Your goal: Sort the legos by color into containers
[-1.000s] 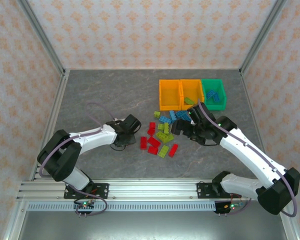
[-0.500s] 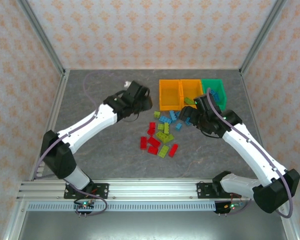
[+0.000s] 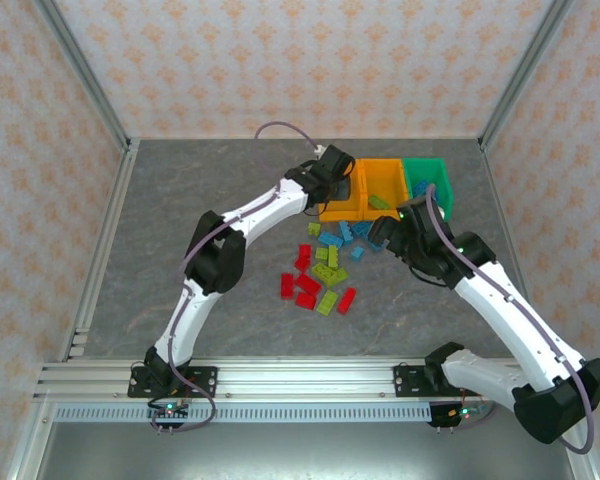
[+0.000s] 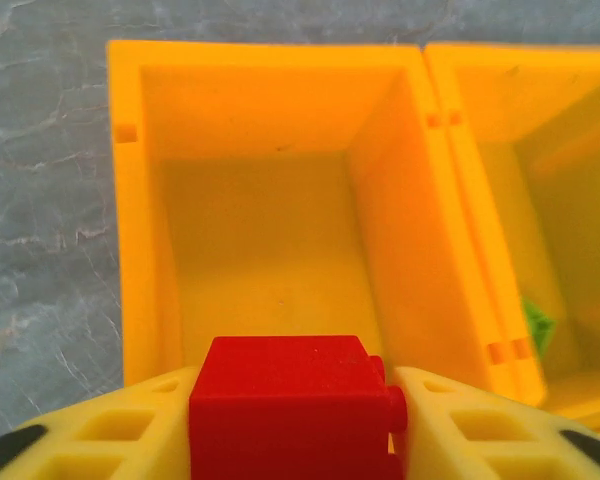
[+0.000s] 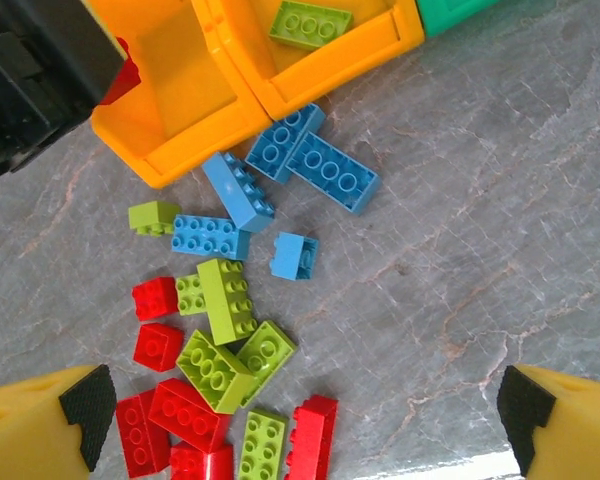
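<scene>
The jaws of the left gripper pinch a red brick over one end of the left orange bin, while the right gripper has its jaws spread wide above the loose legos on the table. Let go this near the wall, I reckon the brick could clip the rim and bounce out.

The left arm is stretched far forward and to its right, wrist tipped down. Its jaws press both sides of a red lego. The right arm is bent at the elbow and reaches forward-left, wrist facing down, jaws spread wide apart.
</scene>
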Available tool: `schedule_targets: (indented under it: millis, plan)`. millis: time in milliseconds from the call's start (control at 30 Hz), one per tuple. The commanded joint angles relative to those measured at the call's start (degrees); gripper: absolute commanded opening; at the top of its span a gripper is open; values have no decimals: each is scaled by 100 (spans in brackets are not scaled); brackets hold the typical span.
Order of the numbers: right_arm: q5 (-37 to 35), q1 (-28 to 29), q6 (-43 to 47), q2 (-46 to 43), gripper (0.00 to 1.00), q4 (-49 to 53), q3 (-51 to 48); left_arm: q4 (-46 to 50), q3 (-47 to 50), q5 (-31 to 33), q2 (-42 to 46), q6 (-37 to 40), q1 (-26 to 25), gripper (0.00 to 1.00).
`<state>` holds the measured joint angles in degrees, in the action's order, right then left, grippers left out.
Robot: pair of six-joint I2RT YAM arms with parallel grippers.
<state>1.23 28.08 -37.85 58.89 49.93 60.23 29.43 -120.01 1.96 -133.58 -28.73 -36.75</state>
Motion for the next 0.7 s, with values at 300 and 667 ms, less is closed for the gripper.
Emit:
schedule_targets:
  millis: [300, 667]
  plan:
    - [305, 384, -224, 836, 89, 227, -380, -180, 1171, -66, 2050, 541, -246, 65]
    - [1026, 1585, -1029, 2161, 78, -1204, -1216, -732, 4866, 140, 6053, 2401, -526, 68]
